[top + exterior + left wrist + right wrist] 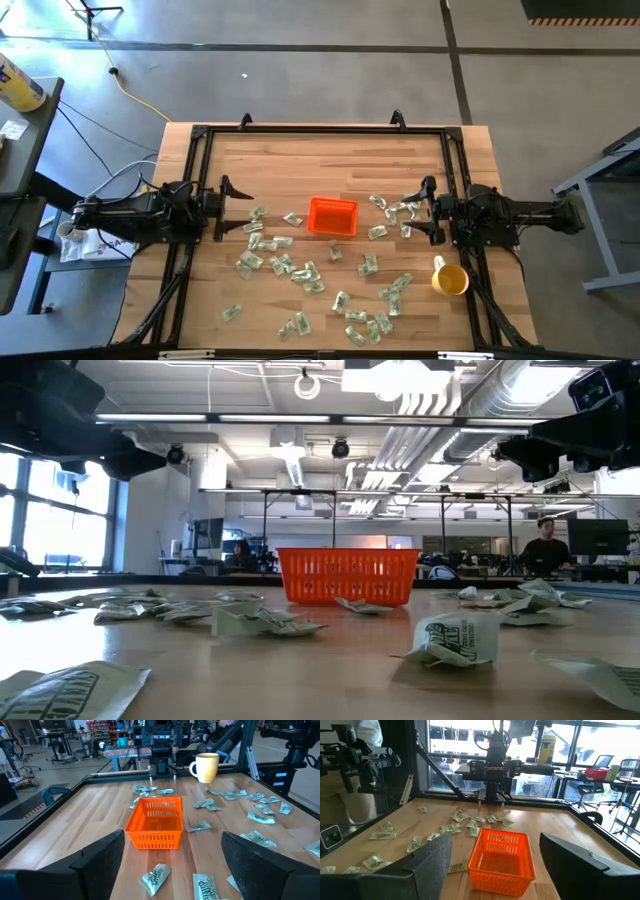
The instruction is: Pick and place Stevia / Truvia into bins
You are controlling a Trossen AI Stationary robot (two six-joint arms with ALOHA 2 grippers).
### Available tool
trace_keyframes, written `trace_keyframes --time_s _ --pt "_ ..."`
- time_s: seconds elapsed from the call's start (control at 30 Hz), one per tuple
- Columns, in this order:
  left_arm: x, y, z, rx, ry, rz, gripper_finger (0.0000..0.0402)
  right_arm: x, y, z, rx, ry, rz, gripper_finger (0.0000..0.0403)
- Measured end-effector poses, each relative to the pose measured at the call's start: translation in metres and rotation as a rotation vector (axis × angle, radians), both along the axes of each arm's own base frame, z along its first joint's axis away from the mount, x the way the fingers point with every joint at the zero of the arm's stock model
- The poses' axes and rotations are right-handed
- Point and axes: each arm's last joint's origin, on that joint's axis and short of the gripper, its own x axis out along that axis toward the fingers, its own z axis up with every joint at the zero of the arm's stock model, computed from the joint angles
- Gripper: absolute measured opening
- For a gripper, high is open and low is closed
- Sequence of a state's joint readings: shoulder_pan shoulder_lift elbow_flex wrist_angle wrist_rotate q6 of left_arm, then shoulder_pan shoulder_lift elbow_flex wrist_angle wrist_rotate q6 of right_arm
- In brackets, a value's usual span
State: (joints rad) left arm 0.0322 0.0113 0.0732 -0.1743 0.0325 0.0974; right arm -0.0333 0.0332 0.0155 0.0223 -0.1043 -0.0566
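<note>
Both grippers hover above the table with their fingers spread apart and nothing between them: the left gripper (228, 208) near the middle of the table's left edge, the right gripper (428, 208) near the middle of its right edge, each facing the orange bin (332, 216) that sits between them at the table's centre. Inside the bin, both wrist views show only bare orange floor through the low mesh walls, so no sachet appears to have been dropped in yet. Stevia sachets (300, 270) lie scattered across the wooden table (300, 160), most of them in the half toward the front edge, with a cluster close to the right gripper and a few just beside the bin's left and front walls. A yellow cup (450, 279) stands near the right edge, clear of the bin. Judging from this, the task is at or near its very start, with essentially the whole pile left to pick.
</note>
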Motion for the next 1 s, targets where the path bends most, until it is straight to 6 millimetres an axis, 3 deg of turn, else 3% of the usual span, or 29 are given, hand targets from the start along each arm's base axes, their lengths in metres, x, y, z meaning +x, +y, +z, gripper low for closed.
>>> trace_keyframes --time_s 0.4,0.57,0.73,0.83,1.0 --pt "0.0 0.0 0.0 0.008 0.0 -0.001 0.0365 0.0 0.0 0.0 0.0 0.0 0.0 0.0291" --pt "0.0005 0.0012 0.0038 0.242 -0.04 0.019 0.0367 0.0 0.0 0.0 0.0 0.0 0.0 0.0291" --pt "0.0005 0.0012 0.0038 0.258 -0.038 0.018 0.0365 0.0 0.0 0.0 0.0 0.0 0.0 0.0291" --pt "0.0005 0.0012 0.0049 0.15 -0.052 0.027 0.0366 0.0 0.0 0.0 0.0 0.0 0.0 0.0291" --pt "0.0005 -0.0023 0.0066 -0.37 -0.057 -0.052 0.0366 0.0 0.0 0.0 0.0 0.0 0.0 0.0291"
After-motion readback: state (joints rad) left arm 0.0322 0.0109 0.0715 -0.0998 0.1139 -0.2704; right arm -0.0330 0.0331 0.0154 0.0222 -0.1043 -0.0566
